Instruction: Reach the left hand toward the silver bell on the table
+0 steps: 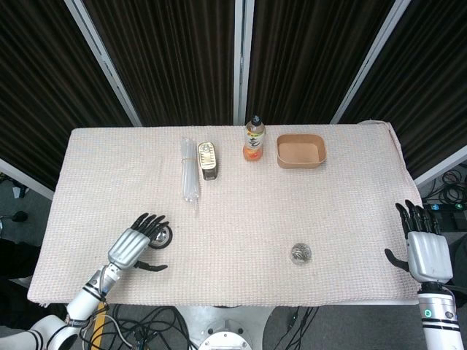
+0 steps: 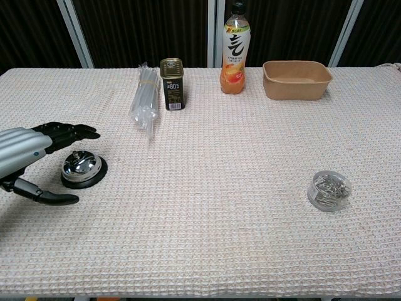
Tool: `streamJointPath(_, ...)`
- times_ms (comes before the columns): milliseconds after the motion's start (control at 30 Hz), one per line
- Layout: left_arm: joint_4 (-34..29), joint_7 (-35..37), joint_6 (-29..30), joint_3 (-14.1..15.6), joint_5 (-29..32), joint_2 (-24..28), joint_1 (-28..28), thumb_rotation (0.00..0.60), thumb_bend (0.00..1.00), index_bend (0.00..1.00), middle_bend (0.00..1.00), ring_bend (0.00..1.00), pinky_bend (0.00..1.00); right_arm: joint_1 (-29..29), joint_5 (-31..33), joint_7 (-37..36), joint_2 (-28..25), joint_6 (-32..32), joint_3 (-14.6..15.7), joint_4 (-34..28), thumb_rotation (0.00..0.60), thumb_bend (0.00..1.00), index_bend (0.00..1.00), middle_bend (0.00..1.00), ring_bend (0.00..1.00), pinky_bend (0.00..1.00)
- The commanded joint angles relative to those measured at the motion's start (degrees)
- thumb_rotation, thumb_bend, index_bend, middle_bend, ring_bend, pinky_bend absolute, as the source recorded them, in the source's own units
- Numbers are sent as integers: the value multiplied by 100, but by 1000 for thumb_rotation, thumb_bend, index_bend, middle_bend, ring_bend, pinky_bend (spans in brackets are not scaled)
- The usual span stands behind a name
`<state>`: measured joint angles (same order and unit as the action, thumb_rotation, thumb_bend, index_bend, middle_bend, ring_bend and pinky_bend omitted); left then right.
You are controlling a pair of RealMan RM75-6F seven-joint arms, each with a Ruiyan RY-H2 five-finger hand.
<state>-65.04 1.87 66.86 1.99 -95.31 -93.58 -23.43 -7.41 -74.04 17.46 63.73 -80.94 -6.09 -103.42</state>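
Note:
The silver bell [image 2: 82, 168] stands on its black base near the table's left front; in the head view the bell [image 1: 162, 235] is partly covered by fingertips. My left hand [image 1: 133, 246] hovers just left of it, fingers spread and stretched over the bell's top, thumb out below; the same left hand [image 2: 28, 157] enters the chest view from the left edge and holds nothing. My right hand [image 1: 424, 246] hangs off the table's right front corner, fingers apart and empty; the chest view does not show it.
At the back stand a bundle of clear straws [image 2: 143, 99], a dark tin can [image 2: 171, 83], an orange drink bottle [image 2: 234, 51] and a brown paper tray [image 2: 296, 79]. A clear round box of paper clips [image 2: 329, 190] lies at the right front.

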Motion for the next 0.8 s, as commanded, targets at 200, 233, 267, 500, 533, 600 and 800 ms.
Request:
streamJointPath(200,468,463,-453,173,170,-265,-143,252,52,0,0,0,0,-2,52,18,6,-5,-18,-5,600,126,0,0,0,0)
streamJointPath(233,481,470,-481,182,187,-273,-150,252,51,0,0,0,0,1,52,13,3,-12,-20,-8,600,126,0,0,0,0)
streamJointPath(267,481,472,-489,183,203,-277,-158,251,51,0,0,0,0,3,53,5,-1,-16,-22,-12,600,126,0,0,0,0)
streamJointPath(500,366,516,-49,60,142,-258,-170,250,49,0,0,0,0,3,35,4,-4,-14,-8,-26,600,129,0,0,0,0)
streamJointPath(533,352,522,-33,61,136,-247,-179,249,49,0,0,0,0,2,37,9,-3,-14,-8,-27,600,129,0,0,0,0)
streamJointPath(600,340,511,-23,91,125,-239,-183,249,49,0,0,0,0,2,42,16,2,-18,-9,-26,600,130,0,0,0,0)
streamJointPath(800,472,449,-140,311,109,-344,-122,263,50,0,0,0,0,-10,82,39,14,8,-13,-18,600,129,0,0,0,0)
